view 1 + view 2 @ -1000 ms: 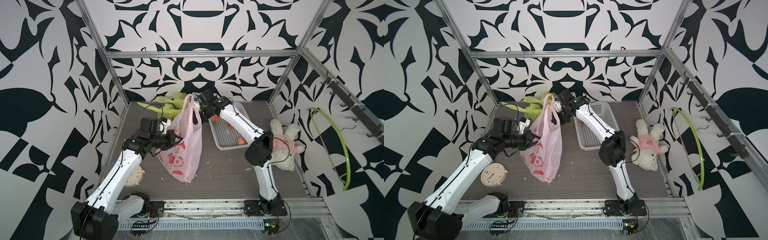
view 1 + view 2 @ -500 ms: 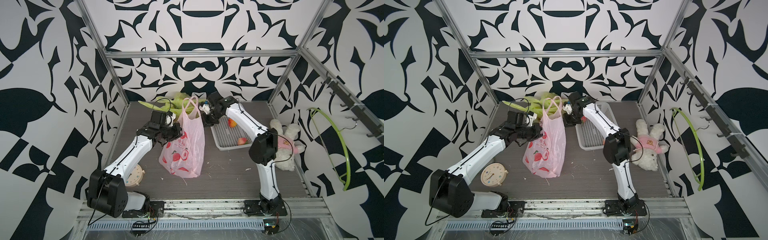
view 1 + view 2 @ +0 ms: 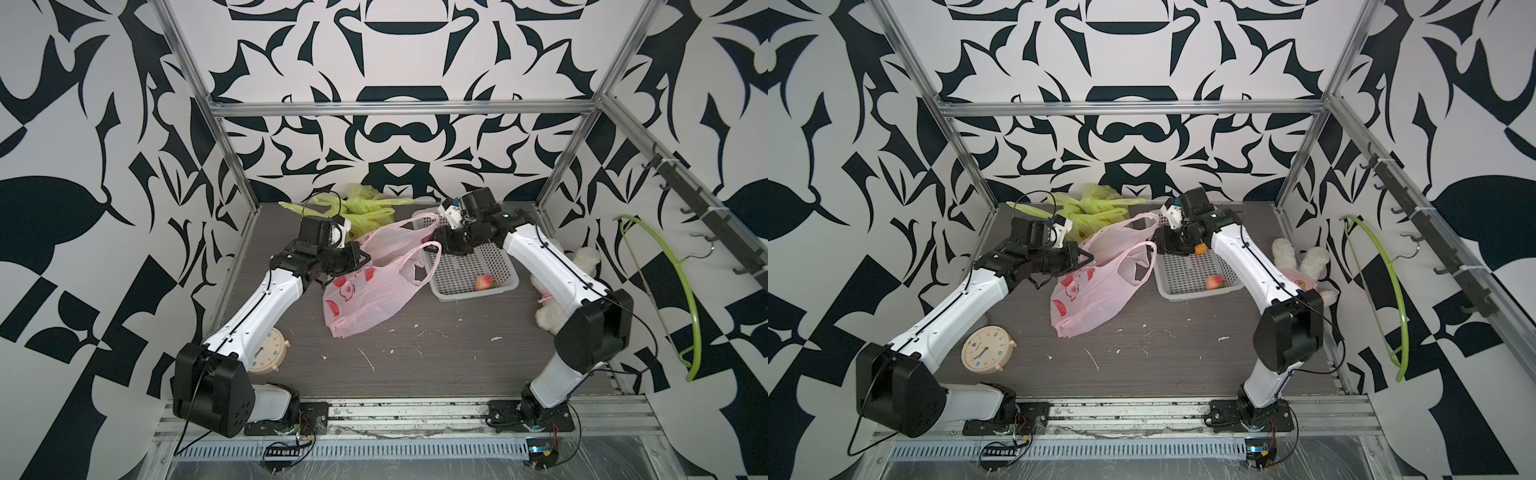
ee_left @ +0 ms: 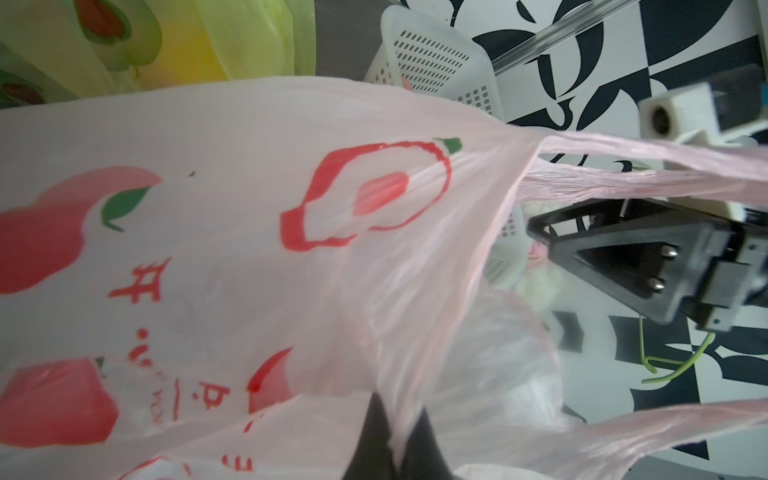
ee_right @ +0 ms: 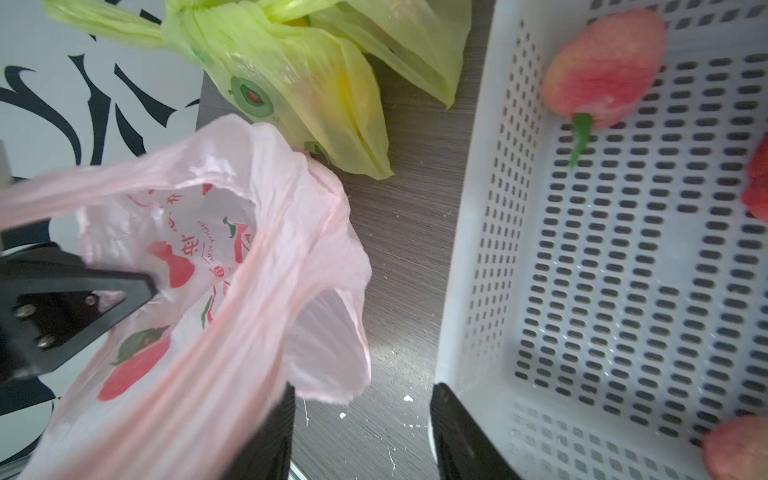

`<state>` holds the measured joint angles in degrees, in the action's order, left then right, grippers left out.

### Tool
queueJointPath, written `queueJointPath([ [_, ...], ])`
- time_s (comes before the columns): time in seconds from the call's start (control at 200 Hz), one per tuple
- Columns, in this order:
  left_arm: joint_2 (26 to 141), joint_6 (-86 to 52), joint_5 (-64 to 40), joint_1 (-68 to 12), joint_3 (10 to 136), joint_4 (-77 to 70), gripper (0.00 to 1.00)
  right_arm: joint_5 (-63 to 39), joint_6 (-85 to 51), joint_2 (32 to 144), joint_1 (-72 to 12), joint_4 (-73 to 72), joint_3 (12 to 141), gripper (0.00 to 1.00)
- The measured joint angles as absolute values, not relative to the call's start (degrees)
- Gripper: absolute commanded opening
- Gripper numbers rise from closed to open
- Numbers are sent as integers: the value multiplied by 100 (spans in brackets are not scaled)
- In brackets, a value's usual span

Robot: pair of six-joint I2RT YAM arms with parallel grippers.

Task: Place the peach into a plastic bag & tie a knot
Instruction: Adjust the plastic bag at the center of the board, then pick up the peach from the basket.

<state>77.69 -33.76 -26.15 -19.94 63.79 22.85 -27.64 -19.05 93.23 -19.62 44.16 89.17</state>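
A pink plastic bag (image 3: 365, 291) (image 3: 1096, 291) with red fruit prints slumps on the table, mouth toward the white basket (image 3: 461, 266) (image 3: 1183, 270). My left gripper (image 3: 365, 259) (image 3: 1090, 259) (image 4: 395, 440) is shut on the bag's (image 4: 208, 208) rim film. My right gripper (image 3: 436, 245) (image 3: 1156, 245) (image 5: 361, 436) stands open by the basket's (image 5: 623, 291) corner, bare table between its fingers. A handle of the bag (image 5: 187, 291) drapes over one finger (image 5: 270, 436). A peach (image 3: 483, 282) (image 3: 1214, 282) lies in the basket's near corner, and another peach (image 5: 602, 66) shows in the right wrist view.
Green plastic bags (image 3: 361, 208) lie at the back wall behind the pink bag. A round clock (image 3: 270, 349) sits by the left arm. A white plush toy (image 3: 552, 307) lies behind the right arm. A green hanger (image 3: 681, 291) hangs on the right wall.
The bag, held up between both grippers a second ago, has sunk onto the table. My right gripper has opened and let go of the handle. The left arm stayed at the bag.
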Motion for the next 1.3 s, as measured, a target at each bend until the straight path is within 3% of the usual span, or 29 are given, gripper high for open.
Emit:
queueJointPath([
  [0.175, 7841, -3424, -2674, -1997, 6353, 2126, 0, -2600, -1935, 8366, -1299, 4213, 8016, 69],
  [0.315, 7850, -3448, -2703, -1997, 6353, 2045, 0, -2093, -1986, 8392, -823, 4128, 7946, 72],
  [0.41, 7850, -3457, -2714, -1994, 6353, 2023, 0, -1645, -2025, 9006, -733, 4128, 8256, 79],
  [0.455, 7850, -3463, -2722, -1994, 6353, 2003, 0, -1448, -2084, 9411, -740, 4082, 8458, 87],
  [0.695, 7852, -3472, -2803, -1997, 6351, 1942, 0, -537, -2106, 11454, -764, 4077, 9603, 89],
  [0.97, 7852, -3485, -2858, -1997, 6351, 1920, 0, -213, -2084, 12584, -825, 4254, 10645, 92],
  [1.14, 7852, -3500, -2884, -1997, 6353, 1911, 0, -287, -2104, 13006, -875, 4311, 11209, 79],
  [1.3, 7852, -3511, -2912, -1997, 6351, 1911, 0, -390, -2086, 13074, -919, 4298, 11168, 53],
])
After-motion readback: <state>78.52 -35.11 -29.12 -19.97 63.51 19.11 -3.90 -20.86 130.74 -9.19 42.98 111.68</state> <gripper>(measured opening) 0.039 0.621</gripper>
